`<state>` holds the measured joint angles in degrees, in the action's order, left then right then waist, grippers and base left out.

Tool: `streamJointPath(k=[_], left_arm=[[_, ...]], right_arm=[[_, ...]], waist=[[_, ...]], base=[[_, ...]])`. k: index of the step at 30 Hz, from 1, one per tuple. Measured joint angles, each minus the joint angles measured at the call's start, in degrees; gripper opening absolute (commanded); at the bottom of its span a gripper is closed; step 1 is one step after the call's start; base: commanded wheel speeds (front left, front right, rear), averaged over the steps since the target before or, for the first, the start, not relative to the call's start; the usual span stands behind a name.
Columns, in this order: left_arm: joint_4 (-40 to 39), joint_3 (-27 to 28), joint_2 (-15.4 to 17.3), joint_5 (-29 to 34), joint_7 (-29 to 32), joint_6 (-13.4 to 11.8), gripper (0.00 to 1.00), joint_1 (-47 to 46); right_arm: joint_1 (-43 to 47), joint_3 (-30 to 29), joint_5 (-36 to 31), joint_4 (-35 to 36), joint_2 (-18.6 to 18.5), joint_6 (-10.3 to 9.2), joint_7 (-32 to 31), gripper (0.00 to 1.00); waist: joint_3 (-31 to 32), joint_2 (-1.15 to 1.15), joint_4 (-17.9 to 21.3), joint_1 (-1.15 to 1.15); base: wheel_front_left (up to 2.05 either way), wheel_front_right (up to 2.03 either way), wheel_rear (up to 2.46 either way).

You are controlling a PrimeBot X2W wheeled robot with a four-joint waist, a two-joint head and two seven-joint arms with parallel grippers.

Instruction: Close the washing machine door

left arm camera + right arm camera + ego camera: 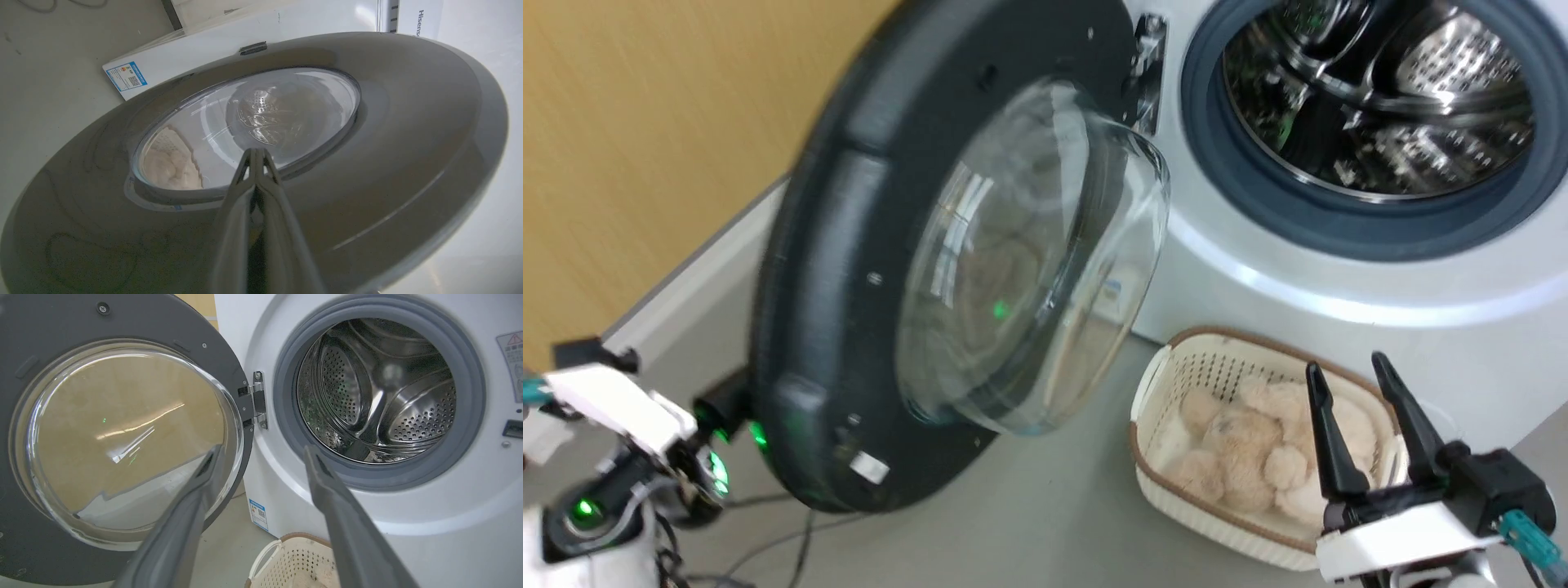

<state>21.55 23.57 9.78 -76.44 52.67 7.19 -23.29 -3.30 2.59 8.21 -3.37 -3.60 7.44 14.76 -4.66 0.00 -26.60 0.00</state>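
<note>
White forearm (1405,539), black fingers (1327,441), green lights (584,510)

The washing machine door (122,433) stands swung wide across the left of the frame, its metal hinge (258,400) at centre. At upper right, the washing machine (429,539) shows its steel drum (380,392) inside the grey rubber ring (286,428). The right gripper (262,448) rises from the bottom edge, fingers spread apart and holding nothing. A white basket (294,559) sits at bottom centre, below a small blue label (258,514).

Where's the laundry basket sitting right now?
Head view, lower right: the basket sits on the floor by the washing machine front, right of the open door, behind the right gripper.
</note>
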Motion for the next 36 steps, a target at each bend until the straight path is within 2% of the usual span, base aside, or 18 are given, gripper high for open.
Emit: streamJointPath(k=[11,16,20,25,31,36], left_arm=[[-17.3,-5.4,-5.5,-2.0,4.9,-4.9,0.0,12.4],[-21.9,-9.6,-6.3,-4.2,4.4,-7.2,0.0,17.2],[-23.7,-13.4,-6.6,-6.7,1.7,-8.1,0.0,19.9],[-24.2,-19.5,-6.6,-9.7,-2.8,-8.0,0.0,22.1],[-24.3,-26.1,-6.8,-12.1,-8.1,-6.6,0.0,23.4],[-24.2,-29.5,-6.9,-13.6,-13.9,-5.4,0.0,23.3]], right_arm=[[3.3,-1.8,0.9,0.9,0.5,0.0,0.0,1.0],[4.1,-1.8,1.0,1.4,0.5,0.0,0.0,1.0],[4.1,-1.6,1.0,1.6,0.5,0.0,0.0,1.0],[4.1,-1.5,0.9,1.8,0.6,0.0,0.0,1.0],[3.8,-1.1,0.8,1.9,0.6,0.0,0.0,1.0],[3.4,-1.2,0.8,2.2,0.6,0.0,0.0,1.0]], waist=[[4.3,0.0,3.8,0.0],[4.7,0.0,7.0,0.0],[4.4,0.0,10.2,0.0],[3.8,0.0,15.0,0.0],[2.6,0.0,21.8,0.0],[1.1,0.0,28.0,0.0]], base=[[0.0,0.0,0.0],[0.0,0.0,0.0],[0.0,0.0,0.0],[0.0,0.0,0.0],[0.0,0.0,0.0],[0.0,0.0,0.0]])
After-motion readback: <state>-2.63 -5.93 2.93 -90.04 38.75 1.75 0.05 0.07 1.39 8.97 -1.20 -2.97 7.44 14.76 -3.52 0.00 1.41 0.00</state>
